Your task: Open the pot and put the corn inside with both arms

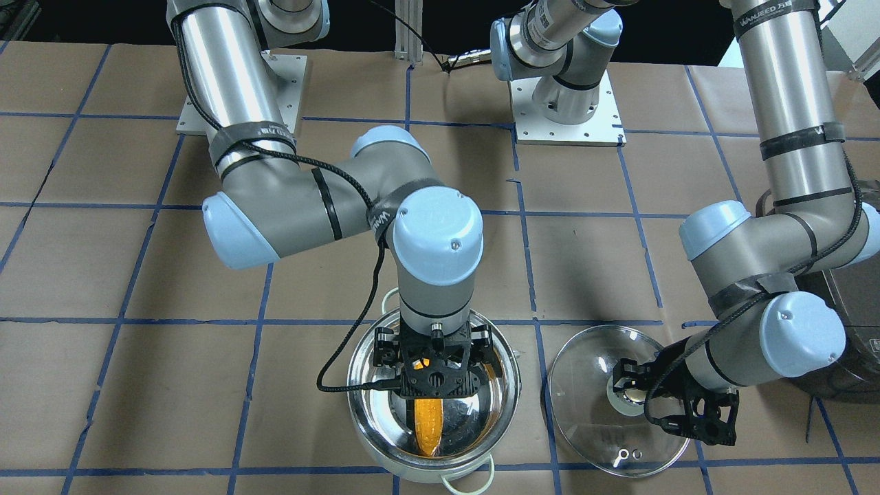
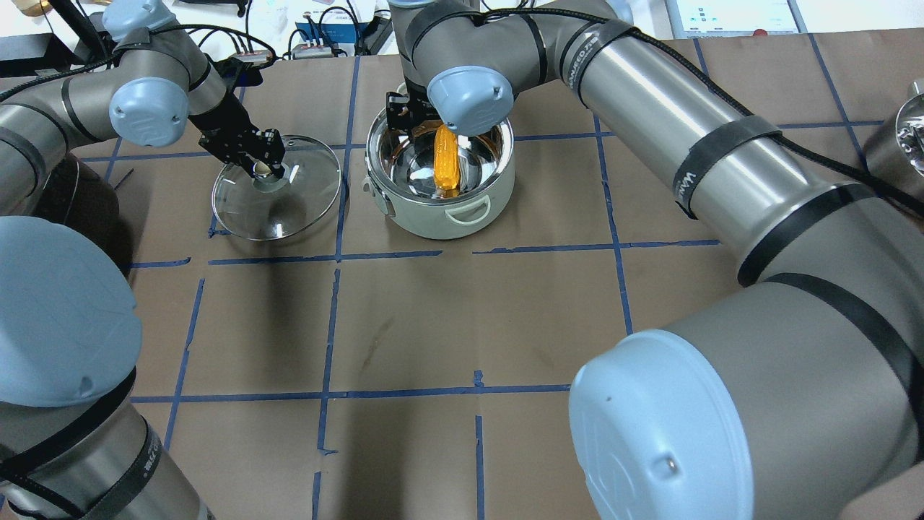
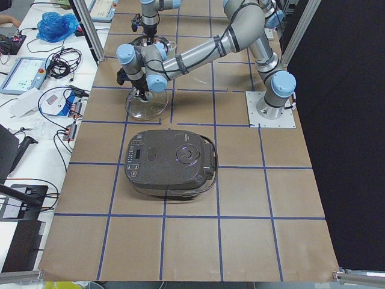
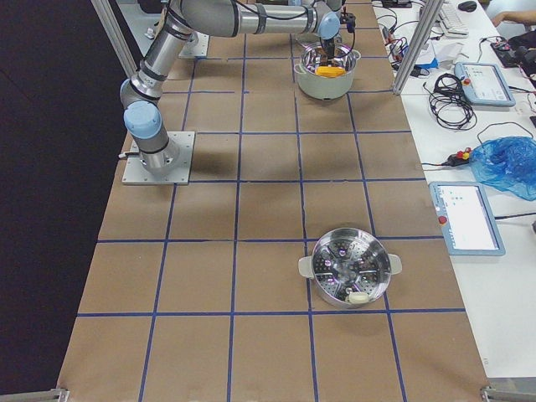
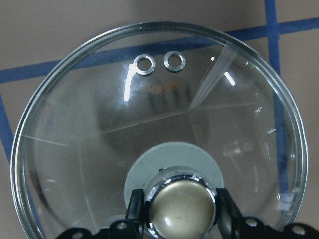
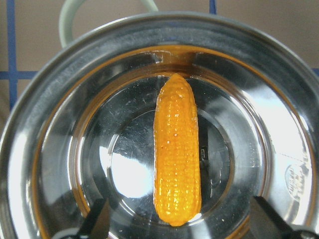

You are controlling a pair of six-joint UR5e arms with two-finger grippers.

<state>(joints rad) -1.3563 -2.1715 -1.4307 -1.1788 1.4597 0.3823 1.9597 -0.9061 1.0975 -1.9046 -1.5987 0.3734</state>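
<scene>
The shiny steel pot [image 1: 363, 412] stands open on the table, its pale wall facing the overhead view [image 2: 433, 217]. The yellow-orange corn [image 1: 427, 423] lies flat on the pot's bottom [image 2: 446, 162], free of any finger in the right wrist view [image 6: 177, 154]. My right gripper [image 1: 434, 375] hangs open just above the pot, one finger on each side of the corn [image 6: 179, 224]. The glass lid [image 1: 591, 412] lies on the table beside the pot [image 2: 303, 198]. My left gripper [image 2: 266, 167] is shut on the lid's round knob [image 5: 180, 211].
A dark rice cooker [image 3: 168, 162] sits on my left side, close to the left arm's elbow [image 1: 856, 323]. A steel steamer pot [image 4: 350, 272] stands far to my right, and it shows at the edge of the overhead view [image 2: 906, 137]. Blue tape lines grid the brown table.
</scene>
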